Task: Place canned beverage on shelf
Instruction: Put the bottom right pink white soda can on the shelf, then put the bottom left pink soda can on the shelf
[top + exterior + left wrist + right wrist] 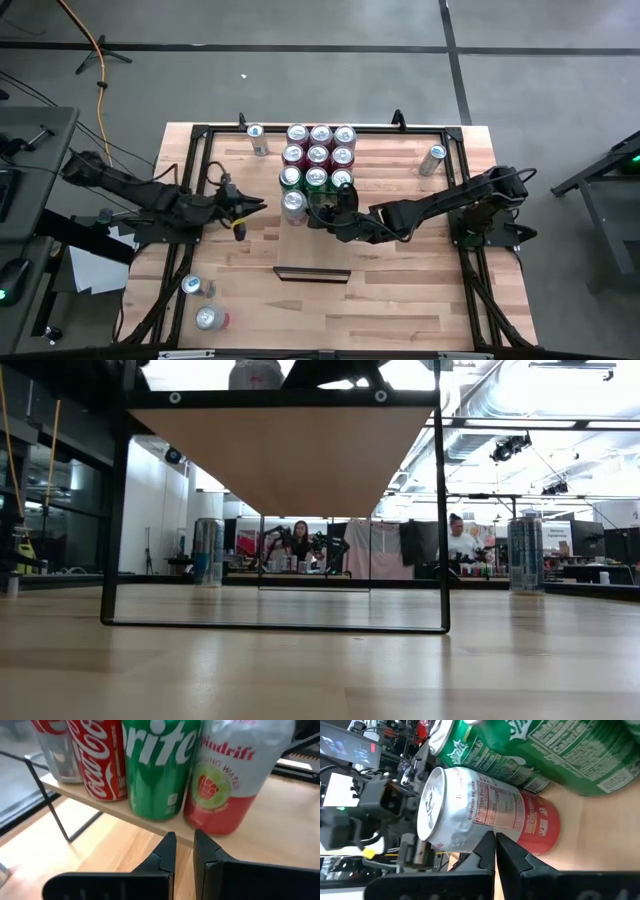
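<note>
Inspection at this moment. The shelf (318,190) sits at the upper middle of the high view, carrying rows of upright cans. The newest, a silver and red can (293,204), stands at the shelf's left edge about midway down in that view, beside a green can (290,178). In the left wrist view it stands upright on the board's edge, its long axis vertical.

Right gripper (322,214): in the high view it lies just to the right of the silver and red can, reaching in from the right side of the frame. The right wrist view shows its fingertips nearly together with nothing between them, and the can (485,817) just beyond the tips, apart from them. It holds nothing.

Left gripper (258,206): it points rightward at the same can from the left of the frame, a little farther off than the right one. Its fingers are drawn close with a narrow gap and grip nothing.

Judgement: this can appears placed and released. Loose cans remain: two at the lower left of the high view (200,300), one at upper left (257,138), one at upper right (433,158). The left arm is nearer the lower left pair, the right arm nearer the upper right can, which stands upright.
</note>
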